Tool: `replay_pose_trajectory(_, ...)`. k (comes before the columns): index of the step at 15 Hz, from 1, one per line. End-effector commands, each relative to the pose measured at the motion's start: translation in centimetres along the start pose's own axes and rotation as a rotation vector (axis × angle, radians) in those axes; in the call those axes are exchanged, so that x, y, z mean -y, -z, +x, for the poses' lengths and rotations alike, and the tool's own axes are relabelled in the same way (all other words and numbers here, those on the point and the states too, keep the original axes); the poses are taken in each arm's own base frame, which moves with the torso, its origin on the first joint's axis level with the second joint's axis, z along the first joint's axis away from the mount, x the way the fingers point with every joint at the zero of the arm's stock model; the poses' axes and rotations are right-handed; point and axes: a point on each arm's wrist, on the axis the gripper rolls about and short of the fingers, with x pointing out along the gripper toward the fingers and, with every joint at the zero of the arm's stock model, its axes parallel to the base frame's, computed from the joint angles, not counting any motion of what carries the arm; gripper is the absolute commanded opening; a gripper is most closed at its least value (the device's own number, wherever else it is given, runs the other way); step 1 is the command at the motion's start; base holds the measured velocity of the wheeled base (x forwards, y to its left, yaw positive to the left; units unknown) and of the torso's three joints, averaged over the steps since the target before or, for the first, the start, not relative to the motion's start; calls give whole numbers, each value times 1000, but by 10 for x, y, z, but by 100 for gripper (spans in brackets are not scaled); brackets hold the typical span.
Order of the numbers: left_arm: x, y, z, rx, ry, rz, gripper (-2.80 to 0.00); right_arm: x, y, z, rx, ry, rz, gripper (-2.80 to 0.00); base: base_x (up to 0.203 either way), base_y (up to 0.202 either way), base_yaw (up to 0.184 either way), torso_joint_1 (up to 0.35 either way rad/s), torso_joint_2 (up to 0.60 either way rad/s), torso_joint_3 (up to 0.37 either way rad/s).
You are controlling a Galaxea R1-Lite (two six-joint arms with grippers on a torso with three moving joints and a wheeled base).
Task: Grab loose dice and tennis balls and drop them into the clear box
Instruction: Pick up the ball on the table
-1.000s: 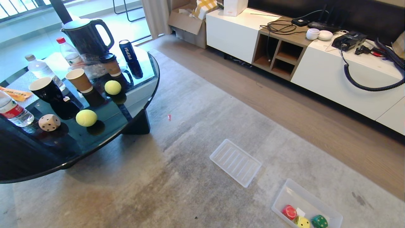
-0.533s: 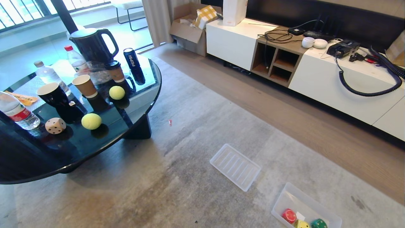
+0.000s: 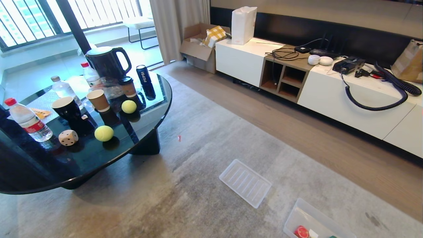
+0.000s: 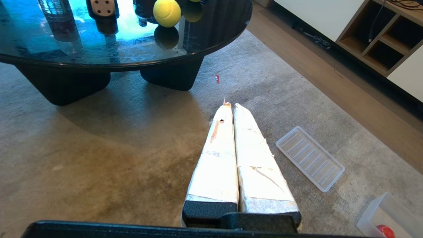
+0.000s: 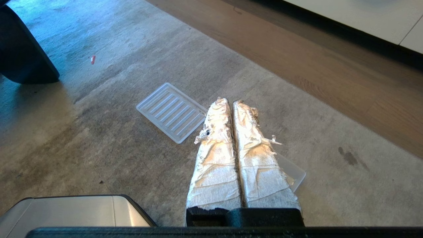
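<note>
On the round glass table (image 3: pixel 99 158) lie a beige die (image 3: pixel 68 137) and two tennis balls, one near it (image 3: pixel 103 133) and one farther back (image 3: pixel 129 106). The clear box (image 3: pixel 310 218) sits on the carpet at the lower right edge, with a red die (image 3: pixel 301 232) showing inside. Neither arm shows in the head view. My left gripper (image 4: pixel 230 105) hangs shut and empty over the carpet, short of the table, with a tennis ball (image 4: pixel 167 12) and the beige die (image 4: pixel 103 6) far ahead. My right gripper (image 5: pixel 230 100) is shut and empty, covering most of the clear box (image 5: pixel 294 173).
A flat ribbed tray (image 3: pixel 245 182) lies on the carpet between table and box. Cups (image 3: pixel 98 100), water bottles (image 3: pixel 29 120), a kettle (image 3: pixel 105 62) and a can (image 3: pixel 143 74) crowd the table's back. A white cabinet (image 3: pixel 333 92) lines the far wall.
The head view has tilted upward, so the whole scene has slid down. The yellow and green dice in the box have dropped out of frame. Nothing itself has moved.
</note>
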Motion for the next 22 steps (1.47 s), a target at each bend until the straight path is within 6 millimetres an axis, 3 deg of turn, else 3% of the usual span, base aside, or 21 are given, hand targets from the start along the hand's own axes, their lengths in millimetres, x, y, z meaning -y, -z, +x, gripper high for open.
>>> replay_pose_trajectory(1,0,0,0,0,-1,-2,-280,0,0,0,-2,0,0,-280,0,0,0,0,-2,41)
replay_pose_trajectory(22,0,0,0,2,-1,3,-280,0,0,0,-2,0,0,-280,0,0,0,0,0,2)
